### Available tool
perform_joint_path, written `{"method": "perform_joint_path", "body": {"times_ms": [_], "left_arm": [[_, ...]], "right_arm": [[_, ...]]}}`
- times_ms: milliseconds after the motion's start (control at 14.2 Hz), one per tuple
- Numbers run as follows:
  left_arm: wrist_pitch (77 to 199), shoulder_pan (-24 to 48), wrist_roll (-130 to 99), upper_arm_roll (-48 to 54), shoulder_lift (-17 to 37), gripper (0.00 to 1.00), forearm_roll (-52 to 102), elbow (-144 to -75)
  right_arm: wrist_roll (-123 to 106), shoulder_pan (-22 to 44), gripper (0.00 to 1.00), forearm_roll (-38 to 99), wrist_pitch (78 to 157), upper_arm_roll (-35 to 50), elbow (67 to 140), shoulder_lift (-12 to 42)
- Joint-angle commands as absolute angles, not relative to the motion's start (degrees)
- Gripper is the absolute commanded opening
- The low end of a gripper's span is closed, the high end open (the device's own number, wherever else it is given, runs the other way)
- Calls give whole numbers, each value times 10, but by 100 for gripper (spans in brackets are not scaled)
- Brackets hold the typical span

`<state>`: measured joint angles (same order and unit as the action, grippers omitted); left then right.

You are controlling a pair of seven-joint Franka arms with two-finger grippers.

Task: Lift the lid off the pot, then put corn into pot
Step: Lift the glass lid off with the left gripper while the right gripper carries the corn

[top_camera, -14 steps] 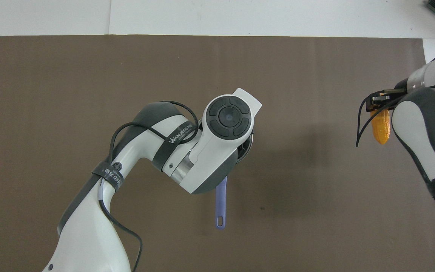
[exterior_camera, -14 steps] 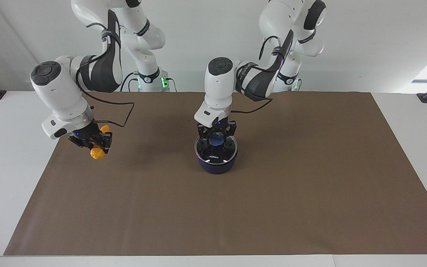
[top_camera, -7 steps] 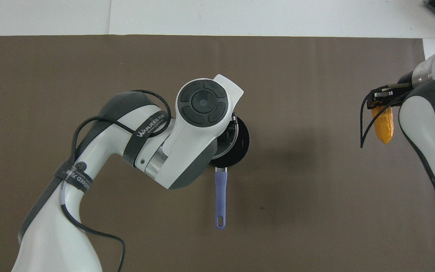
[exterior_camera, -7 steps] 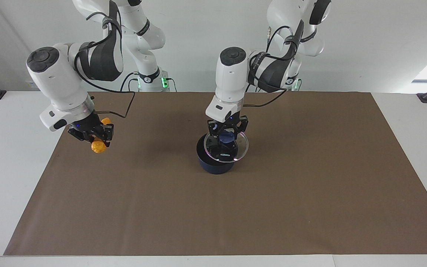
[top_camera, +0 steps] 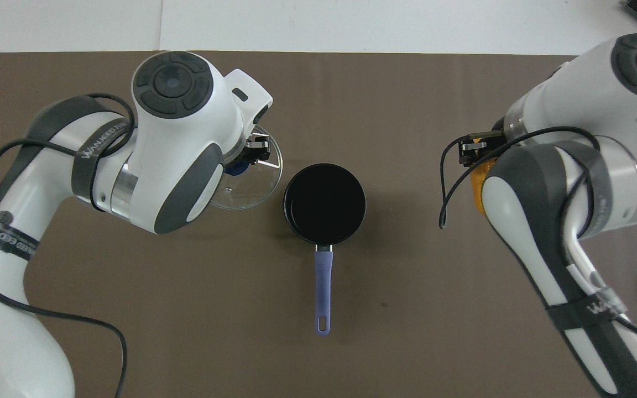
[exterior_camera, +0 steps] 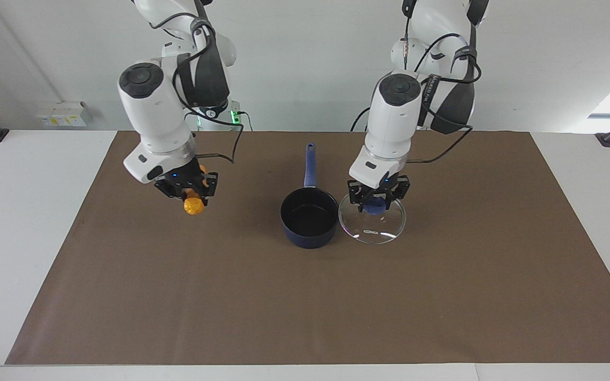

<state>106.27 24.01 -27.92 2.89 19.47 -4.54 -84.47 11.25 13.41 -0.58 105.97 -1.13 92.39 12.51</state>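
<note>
Lid off, corn not yet in.

I see the bench [exterior_camera: 575, 211] carrying the open saucepan [exterior_camera: 309, 219]. My left gripper [exterior_camera: 378, 203], fingers clamped on the knob, holds the glass lid [exterior_camera: 372, 225] just beside the saucepan, toward the left arm's end. My right gripper [exterior_camera: 191, 193], fingers pinching the corn cob [exterior_camera: 194, 206], hangs over the mat [exterior_camera: 305, 296]; dropping it in remains.
</note>
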Motion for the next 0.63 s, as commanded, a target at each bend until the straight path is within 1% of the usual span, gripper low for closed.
{"method": "perform_joint_path", "body": {"times_ms": [0, 281, 491, 561], "left_arm": [[1055, 178, -226, 37, 165, 0, -46, -875], [1058, 112, -126, 35, 152, 0, -45, -910], [1070, 60, -57, 36, 135, 0, -44, -949], [1072, 42, -25, 36, 129, 0, -44, -961]], "right_arm": [[192, 189, 0, -21, 1081, -10, 921, 142], [280, 248, 0, -14, 1109, -10, 918, 179], [321, 282, 0, -14, 1117, -9, 880, 227], [330, 291, 0, -14, 1117, -9, 855, 248]]}}
